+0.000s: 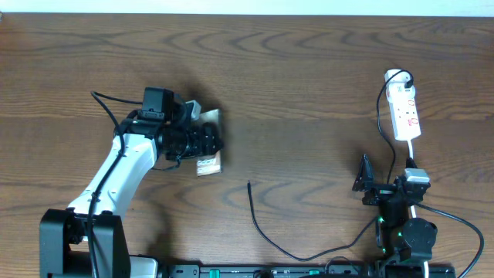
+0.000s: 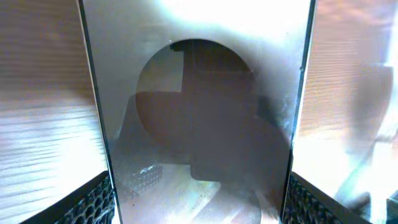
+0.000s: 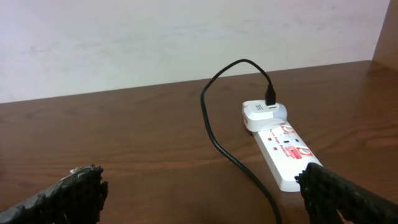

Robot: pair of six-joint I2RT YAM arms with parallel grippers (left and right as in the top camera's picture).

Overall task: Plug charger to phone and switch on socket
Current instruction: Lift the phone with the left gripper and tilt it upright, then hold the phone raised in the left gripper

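Note:
My left gripper (image 1: 202, 141) is shut on the phone (image 1: 209, 164), gripping its two long edges at the left middle of the table. In the left wrist view the phone's glossy face (image 2: 199, 93) fills the space between the fingers (image 2: 199, 202). The charger's black cable tip (image 1: 248, 184) lies free on the table, right of the phone. The cable (image 3: 214, 130) runs to a white plug (image 3: 264, 115) on the socket, a white power strip (image 1: 404, 112) (image 3: 283, 149) at the far right. My right gripper (image 1: 378, 187) (image 3: 208, 205) is open and empty, just in front of the strip.
The black cable loops along the front edge (image 1: 309, 257) between its tip and the right arm. The power strip's white cord (image 1: 412, 150) runs down to the right arm's base. The table is dark brown wood (image 1: 309, 93).

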